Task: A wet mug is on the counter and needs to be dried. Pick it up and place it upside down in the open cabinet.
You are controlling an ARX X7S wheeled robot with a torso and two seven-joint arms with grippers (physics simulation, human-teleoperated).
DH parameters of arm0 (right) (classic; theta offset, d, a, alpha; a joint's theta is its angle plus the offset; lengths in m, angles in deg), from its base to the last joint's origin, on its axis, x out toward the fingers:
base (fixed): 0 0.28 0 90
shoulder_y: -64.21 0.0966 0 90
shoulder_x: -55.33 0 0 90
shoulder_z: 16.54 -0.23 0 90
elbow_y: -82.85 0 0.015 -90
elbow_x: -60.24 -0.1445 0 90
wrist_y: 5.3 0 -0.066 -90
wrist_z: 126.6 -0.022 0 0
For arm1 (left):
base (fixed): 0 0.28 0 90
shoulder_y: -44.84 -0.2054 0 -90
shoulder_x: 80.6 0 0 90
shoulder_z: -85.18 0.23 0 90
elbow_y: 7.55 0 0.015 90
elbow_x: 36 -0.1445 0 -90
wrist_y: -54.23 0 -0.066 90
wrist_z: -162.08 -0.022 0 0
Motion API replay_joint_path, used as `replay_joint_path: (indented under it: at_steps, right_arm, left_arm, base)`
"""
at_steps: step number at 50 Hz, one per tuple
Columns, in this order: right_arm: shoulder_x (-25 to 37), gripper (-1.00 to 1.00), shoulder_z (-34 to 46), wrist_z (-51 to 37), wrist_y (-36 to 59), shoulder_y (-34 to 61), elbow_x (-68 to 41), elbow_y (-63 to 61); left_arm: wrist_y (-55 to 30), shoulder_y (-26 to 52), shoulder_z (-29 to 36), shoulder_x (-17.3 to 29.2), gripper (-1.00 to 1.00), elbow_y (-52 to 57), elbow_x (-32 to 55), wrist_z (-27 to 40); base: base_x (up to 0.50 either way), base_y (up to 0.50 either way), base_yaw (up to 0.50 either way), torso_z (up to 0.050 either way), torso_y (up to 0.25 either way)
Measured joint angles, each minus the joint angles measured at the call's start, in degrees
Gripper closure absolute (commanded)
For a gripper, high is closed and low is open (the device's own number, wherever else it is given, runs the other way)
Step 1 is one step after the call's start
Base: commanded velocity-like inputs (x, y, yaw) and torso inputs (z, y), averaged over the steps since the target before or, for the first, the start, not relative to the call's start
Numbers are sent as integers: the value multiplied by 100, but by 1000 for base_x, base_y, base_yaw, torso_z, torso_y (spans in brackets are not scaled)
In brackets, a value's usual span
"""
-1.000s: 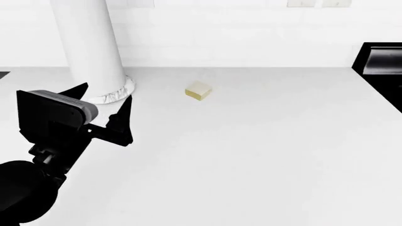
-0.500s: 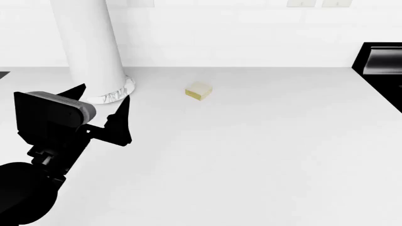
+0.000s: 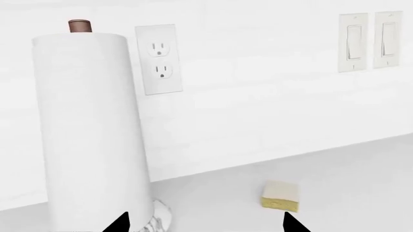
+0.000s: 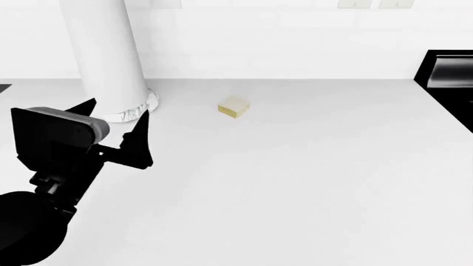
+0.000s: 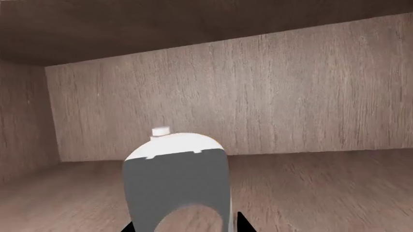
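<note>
In the right wrist view the mug (image 5: pixel 175 179) appears grey with a pale rounded far end, inside the open wooden cabinet (image 5: pixel 290 96). My right gripper (image 5: pixel 184 226) is shut on the mug, one dark fingertip against each side. Whether the mug touches the cabinet floor cannot be told. The right gripper is outside the head view. My left gripper (image 4: pixel 118 126) hovers over the white counter (image 4: pixel 296 183) at the left. It is open with nothing between its fingertips (image 3: pixel 120 223).
A tall paper-towel roll (image 4: pixel 103 50) stands just behind the left gripper. A small yellow block (image 4: pixel 234 107) lies on the counter right of it. The black stove (image 4: pixel 451 83) is at the far right. A wall outlet (image 3: pixel 158 59) and light switches (image 3: pixel 369 41) are on the back wall.
The left arm has drifted slightly left in the head view, still open. The roll and block have not moved.
</note>
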Motion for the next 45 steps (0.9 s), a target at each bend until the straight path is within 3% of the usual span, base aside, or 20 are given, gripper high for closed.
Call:
replay_joint_path:
  at_steps: [16, 45]
  right_arm:
    - [-267, 100, 94, 518, -387, -2, 1220, 314]
    - [-383, 100, 842, 199, -1183, -2, 851, 1091]
  left_arm:
    - [0, -26, -28, -33, -100, -3, -45, 166]
    - [-88, -28, -94, 39, -100, 106, 69, 382]
  base:
    - [0, 0, 0, 0, 0]
    - [0, 0, 0, 0, 0]
